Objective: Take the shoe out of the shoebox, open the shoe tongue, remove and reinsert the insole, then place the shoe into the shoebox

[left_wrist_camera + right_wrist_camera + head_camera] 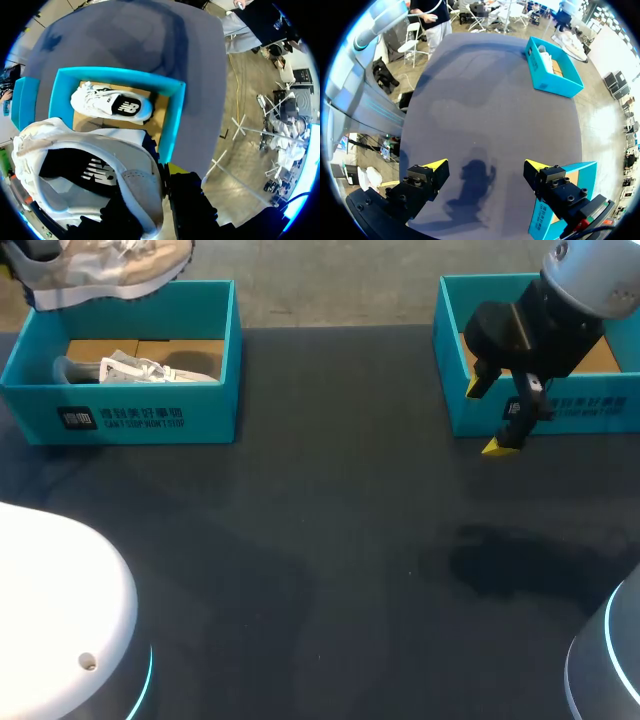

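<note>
Over the rectangular teal cardboard box (130, 415), the left end effector (156, 200) pinches a mesh shoe (110, 270) by its padded heel; well right of the box, the right end effector (485, 167) hangs spread.

The right gripper (485, 167) has black fingers (420, 184) with small screws and yellow wedge tips, and the left arm (50, 610) is rounded, white, with a cyan ring.

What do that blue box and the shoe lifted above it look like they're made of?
Box: likely cardboard, matte teal outside, with a plain brown floor showing inside. Shoe: seemingly beige mesh fabric with white laces and a thick pale sole, probably foam or rubber; hard to say exactly.
</note>
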